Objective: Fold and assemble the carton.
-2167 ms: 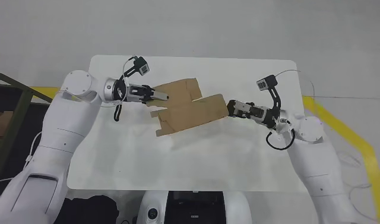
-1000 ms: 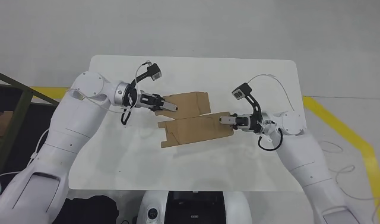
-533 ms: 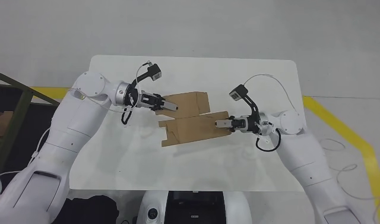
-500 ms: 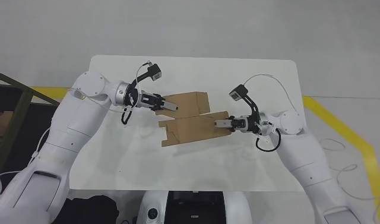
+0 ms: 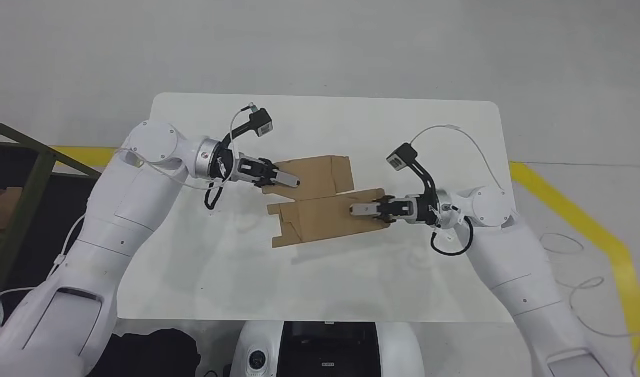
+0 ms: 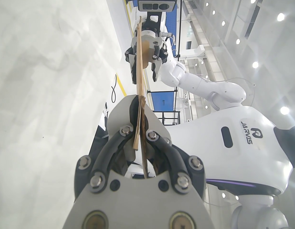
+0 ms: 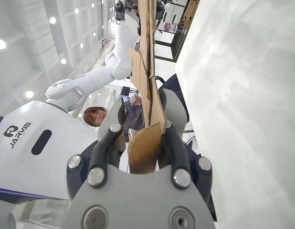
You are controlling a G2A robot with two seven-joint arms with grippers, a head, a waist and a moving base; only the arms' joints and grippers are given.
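White table [image 5: 200, 267] — grey floor [image 5: 320, 37], yellow line [image 5: 540, 189]

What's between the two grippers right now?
The flat carton spans the stretch in the top view: left gripper shut on one end, right gripper with jaws open around the other.

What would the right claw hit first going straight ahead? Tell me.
The carton: the open right claw straddles its edge, so the card would likely bottom out inside that claw. Beyond it in that line is the left claw, shut on the carton's other side, though depth is unclear.
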